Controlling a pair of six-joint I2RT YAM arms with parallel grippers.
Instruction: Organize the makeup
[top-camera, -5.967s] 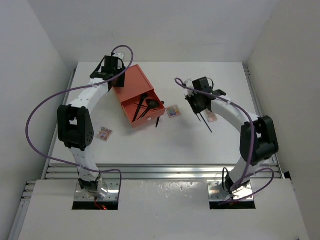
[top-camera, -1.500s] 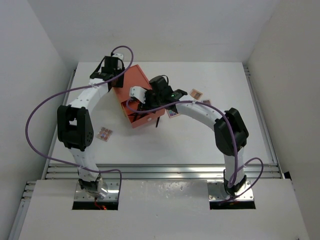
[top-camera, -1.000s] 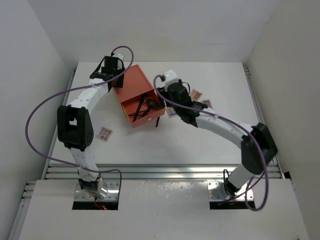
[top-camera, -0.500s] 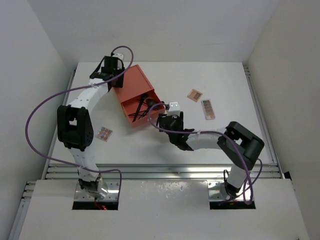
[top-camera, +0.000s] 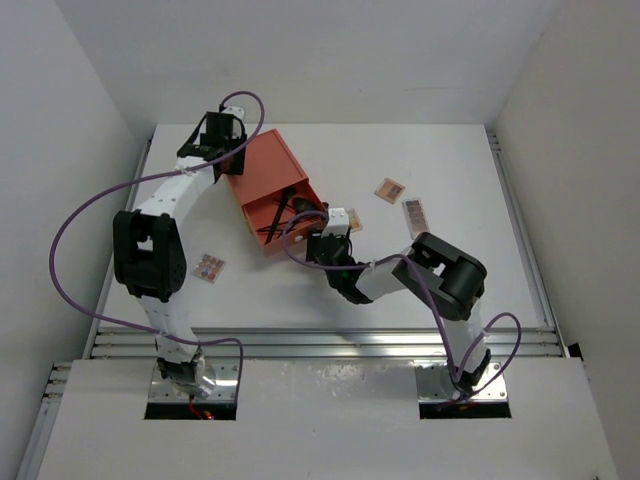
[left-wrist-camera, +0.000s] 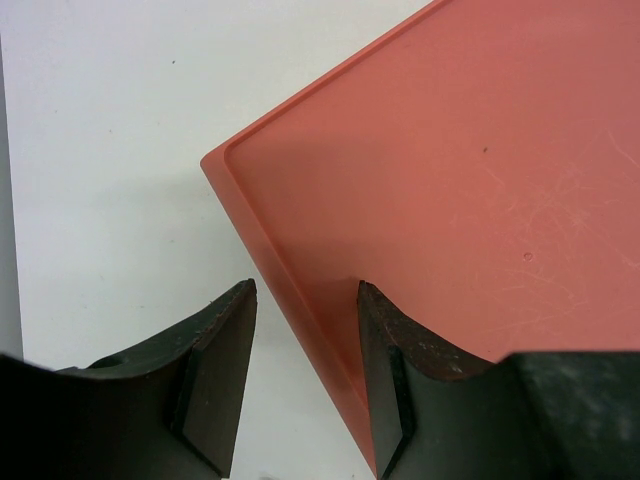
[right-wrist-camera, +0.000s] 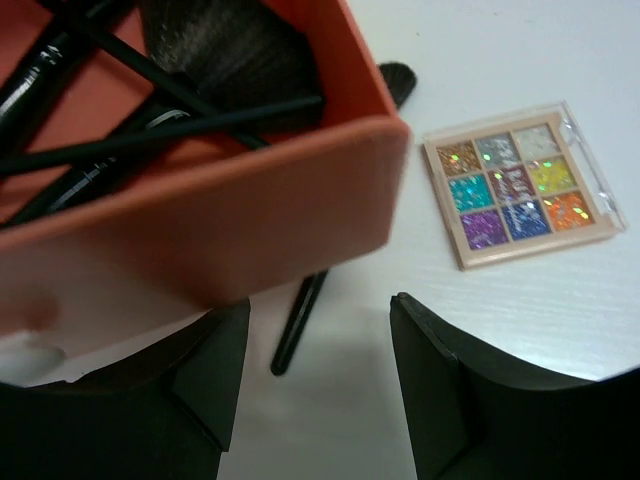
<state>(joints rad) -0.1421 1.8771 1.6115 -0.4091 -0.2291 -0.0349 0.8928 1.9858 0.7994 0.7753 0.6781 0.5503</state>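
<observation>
Glitter palette (right-wrist-camera: 515, 185): nine coloured squares, clear case, flat on the table (right-wrist-camera: 560, 60), ahead-right of the right gripper (right-wrist-camera: 315, 390). One black brush (right-wrist-camera: 297, 325) lies in the gap between its fingers. More brushes (right-wrist-camera: 150, 90) sit in the orange box (right-wrist-camera: 200, 230), ahead-left. Fingers wide, holding nothing. Left gripper (left-wrist-camera: 305, 390): fingers part-open astride the box edge, contact unclear.

Left arm (top-camera: 165, 200) stretched far forward on the left side, wrist pitched downward; left gripper (left-wrist-camera: 305, 300) jaws parted. Right arm (top-camera: 445, 280) folded sharply at the elbow, forearm low and reaching leftward toward centre; right gripper (right-wrist-camera: 320, 305) jaws wide apart.
</observation>
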